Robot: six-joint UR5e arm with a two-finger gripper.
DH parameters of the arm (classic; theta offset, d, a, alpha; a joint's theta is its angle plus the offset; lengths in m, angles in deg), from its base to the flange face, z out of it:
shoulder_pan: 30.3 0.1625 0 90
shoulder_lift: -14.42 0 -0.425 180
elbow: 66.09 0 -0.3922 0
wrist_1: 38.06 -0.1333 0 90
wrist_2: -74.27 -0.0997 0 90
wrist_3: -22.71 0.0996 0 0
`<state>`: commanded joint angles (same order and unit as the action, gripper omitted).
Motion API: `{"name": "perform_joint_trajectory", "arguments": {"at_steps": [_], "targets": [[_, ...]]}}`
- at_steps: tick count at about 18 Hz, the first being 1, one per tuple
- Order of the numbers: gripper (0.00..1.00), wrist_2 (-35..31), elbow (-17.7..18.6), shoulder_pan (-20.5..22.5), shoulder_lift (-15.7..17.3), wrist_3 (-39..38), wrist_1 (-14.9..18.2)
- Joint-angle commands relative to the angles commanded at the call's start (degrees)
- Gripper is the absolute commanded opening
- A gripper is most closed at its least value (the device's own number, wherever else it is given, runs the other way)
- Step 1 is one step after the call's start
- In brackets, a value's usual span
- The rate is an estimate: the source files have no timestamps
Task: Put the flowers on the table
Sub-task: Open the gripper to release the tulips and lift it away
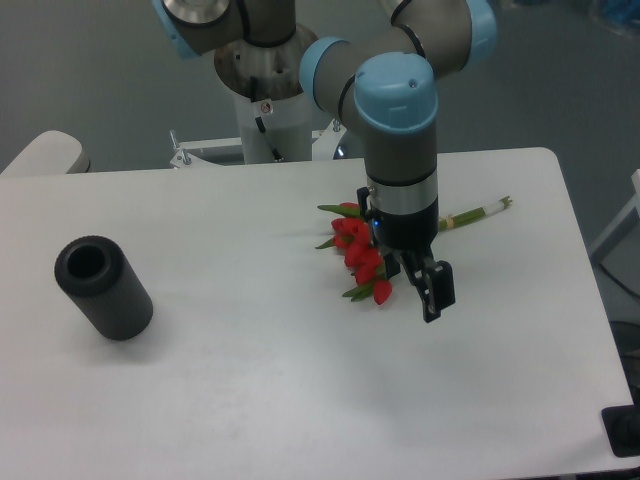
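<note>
The flowers (360, 255), red tulip buds with green leaves, lie on the white table (250, 380) right of centre. Their pale-green bound stems (480, 212) run out to the right toward the far edge. My gripper (420, 288) hangs just in front of and above the bouquet, fingers pointing down. The jaws look parted with nothing between them. One dark finger (438, 290) stands to the right of the buds and apart from them. The arm's wrist hides the middle of the stems.
A dark grey hollow cylinder (103, 287) stands upright at the left of the table. The robot's base (265, 110) stands behind the far edge. The table's right edge runs near the stem ends.
</note>
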<state>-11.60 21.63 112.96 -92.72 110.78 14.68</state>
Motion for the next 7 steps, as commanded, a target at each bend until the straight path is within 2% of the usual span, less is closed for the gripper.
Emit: {"name": "perform_joint_trajectory", "arguments": {"at_steps": [7], "targets": [[1.0,0.1,-0.5,0.2,-0.1,-0.1,0.2]]}}
